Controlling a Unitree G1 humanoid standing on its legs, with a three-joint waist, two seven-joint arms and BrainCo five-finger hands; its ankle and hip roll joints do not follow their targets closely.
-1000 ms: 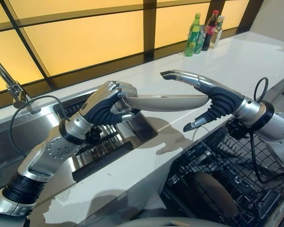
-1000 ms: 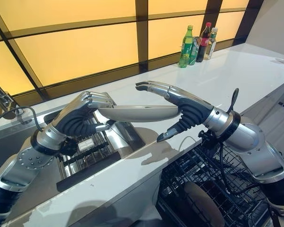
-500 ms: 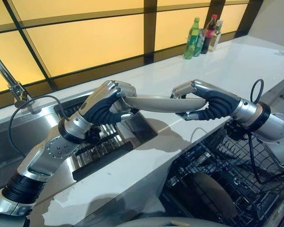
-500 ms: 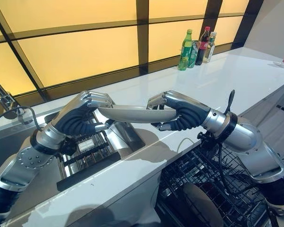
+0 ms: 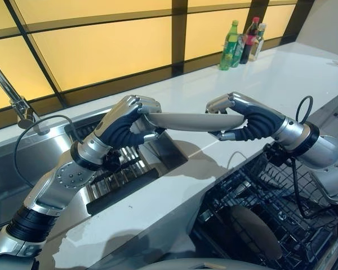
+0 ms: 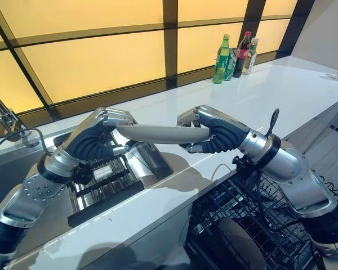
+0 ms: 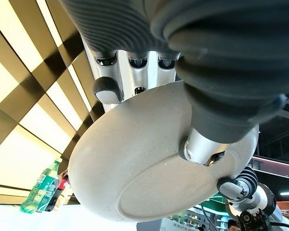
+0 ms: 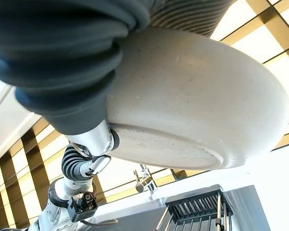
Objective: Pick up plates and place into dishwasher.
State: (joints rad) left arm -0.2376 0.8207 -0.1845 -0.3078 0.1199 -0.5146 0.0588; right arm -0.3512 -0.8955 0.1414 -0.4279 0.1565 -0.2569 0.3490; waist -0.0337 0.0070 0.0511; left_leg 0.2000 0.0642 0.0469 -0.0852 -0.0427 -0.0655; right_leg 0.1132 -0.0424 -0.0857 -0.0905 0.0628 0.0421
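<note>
Stoneware-grey plate [image 5: 188,121], matte and faintly speckled, shallow with a raised rim and a flat foot ring on its underside, was held level in the air above the desk's front edge, between the sink [image 5: 22,163] and the open dishwasher [image 5: 270,214]. Left robot hand [image 5: 127,121] had its fingers curled over one side of the rim with the thumb under it. Right robot hand [image 5: 242,118] had its fingers closed over the opposite side of the rim, thumb beneath. Both robot hands gripped the same plate at once; the wrist views showed each thumb pressed against the plate's underside.

Counts: one plate in the robot hands; a second round, brownish plate [image 5: 256,230] standing in the lower dishwasher rack; three bottles [image 5: 240,40] grouped at the desk's far edge, one green, one dark with a red cap, one pale; one faucet [image 5: 11,98] at the sink's far side; one dark slatted drying rack [image 5: 121,174] set in the sink.

Desk [image 5: 281,73] was white and glossy, running along the wall to a corner at far right. Sink was stainless steel, let into the desk at its left end. Behind the desk stood amber-lit panels [image 5: 101,48] divided by dark frames. Dishwasher rack was black wire, pulled out below the desk's front edge.
</note>
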